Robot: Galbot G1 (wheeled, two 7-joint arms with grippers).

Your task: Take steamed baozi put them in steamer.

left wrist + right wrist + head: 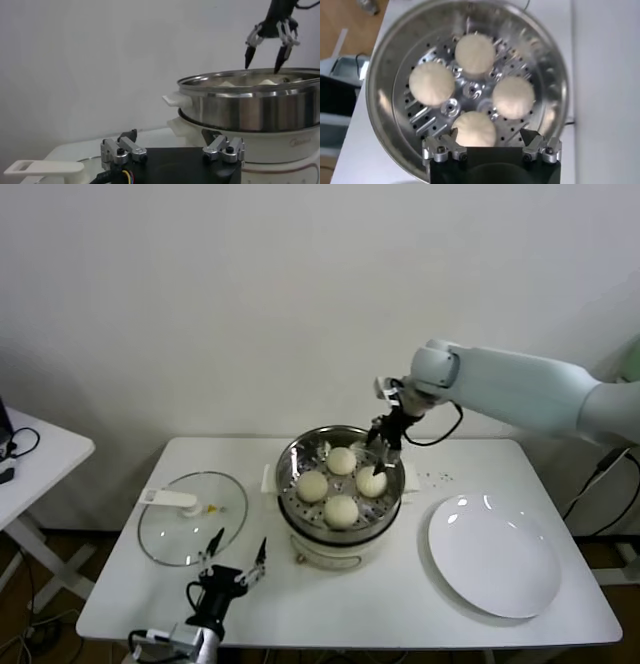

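Note:
The steamer [296, 467] is a shiny steel pot on a cream-white base at the table's middle. Several steamed baozi lie on its perforated bottom, among them one at the back [342, 460], one on the left [312, 485] and one at the front [341, 510]. My right gripper [382, 446] hangs open just above the rim, over the right-hand baozi [372, 480]. In the right wrist view that baozi [475, 129] lies below the spread fingers of the right gripper [490, 134], untouched. My left gripper [235, 559] rests open and empty near the table's front edge, left of the steamer [250, 105].
A flat glass lid [192, 529] with a white handle lies left of the steamer. A white plate [493, 554] sits to the right. A small side table [40, 454] stands off to the far left.

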